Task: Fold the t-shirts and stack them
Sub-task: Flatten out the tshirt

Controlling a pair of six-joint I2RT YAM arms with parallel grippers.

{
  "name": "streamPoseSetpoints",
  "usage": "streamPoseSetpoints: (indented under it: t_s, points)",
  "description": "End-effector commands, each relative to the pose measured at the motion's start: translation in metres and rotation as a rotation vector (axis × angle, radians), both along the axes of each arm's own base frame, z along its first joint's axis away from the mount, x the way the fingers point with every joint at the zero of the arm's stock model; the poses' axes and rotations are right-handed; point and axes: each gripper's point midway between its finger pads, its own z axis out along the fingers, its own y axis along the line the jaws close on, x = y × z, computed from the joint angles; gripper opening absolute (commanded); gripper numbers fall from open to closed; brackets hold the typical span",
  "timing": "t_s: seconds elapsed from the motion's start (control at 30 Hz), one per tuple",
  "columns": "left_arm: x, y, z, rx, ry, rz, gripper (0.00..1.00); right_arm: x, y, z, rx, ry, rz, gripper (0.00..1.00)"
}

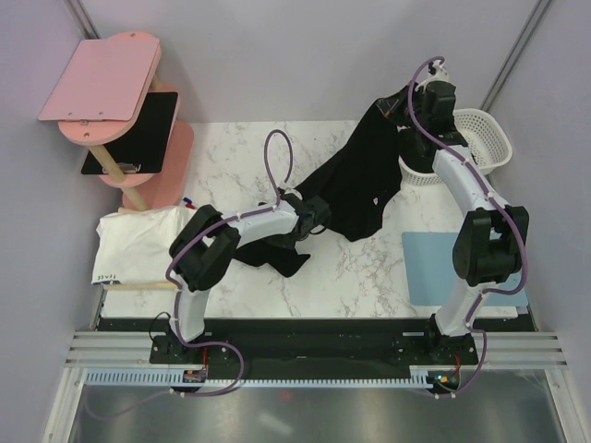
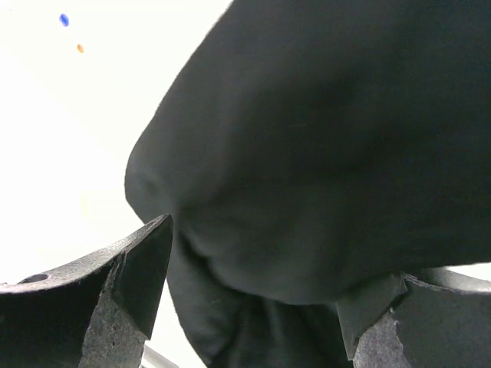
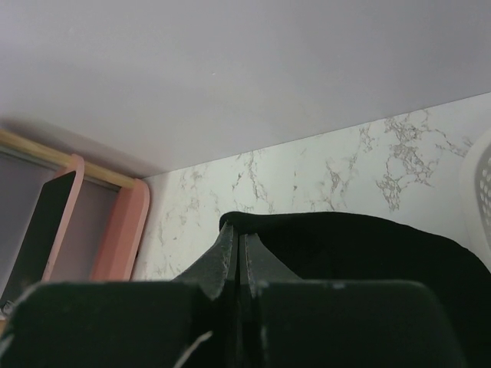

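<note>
Marble table (image 1: 240,148) fills the middle of the frame between pale lilac walls (image 1: 277,55), with a pink shelf (image 1: 102,78) at upper left and a white basket (image 1: 485,138) at upper right. There the right gripper (image 3: 237,234), jaws pressed together, pinches the black t-shirt (image 1: 355,189). At centre the left gripper (image 1: 319,214) gapes wide, cloth bulging between its fingers (image 2: 130,268).

t-shirt (image 1: 355,189) lay across the middle of the surface (image 1: 240,152), cloth (image 1: 138,245) at its left edge, shelf stand (image 1: 102,78) behind that, basket (image 1: 485,138) stood back right, mat (image 1: 429,268) before it
</note>
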Motion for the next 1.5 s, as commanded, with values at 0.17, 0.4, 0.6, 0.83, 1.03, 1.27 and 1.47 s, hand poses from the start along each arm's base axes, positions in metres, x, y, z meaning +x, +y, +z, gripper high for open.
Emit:
streamPoseSetpoints:
  t_s: [0.17,0.4,0.6,0.83,1.03,1.27,1.47]
  points:
    - [-0.005,0.04,0.055,0.093,-0.149,0.102,0.85,-0.013,-0.001,0.035,0.01,-0.104,0.019,0.0]
    - [-0.008,0.069,0.05,0.152,-0.113,0.175,0.83,-0.017,-0.002,0.036,0.007,-0.107,0.023,0.0]
    - [-0.014,0.081,0.036,0.174,-0.044,0.198,0.81,-0.018,-0.006,0.038,0.014,-0.108,0.021,0.0]
    - [-0.032,0.08,0.028,0.124,0.041,0.194,0.77,-0.018,-0.009,0.038,0.025,-0.103,0.018,0.0]
    - [-0.053,0.092,0.022,0.128,0.098,0.211,0.71,-0.019,-0.01,0.038,0.032,-0.103,0.019,0.0]
    - [-0.051,0.103,0.034,0.141,0.09,0.267,0.02,-0.022,-0.013,0.037,0.033,-0.1,0.017,0.0]
    - [-0.023,0.111,0.064,0.148,0.01,0.284,0.02,-0.024,-0.016,0.038,0.034,-0.1,0.011,0.0]
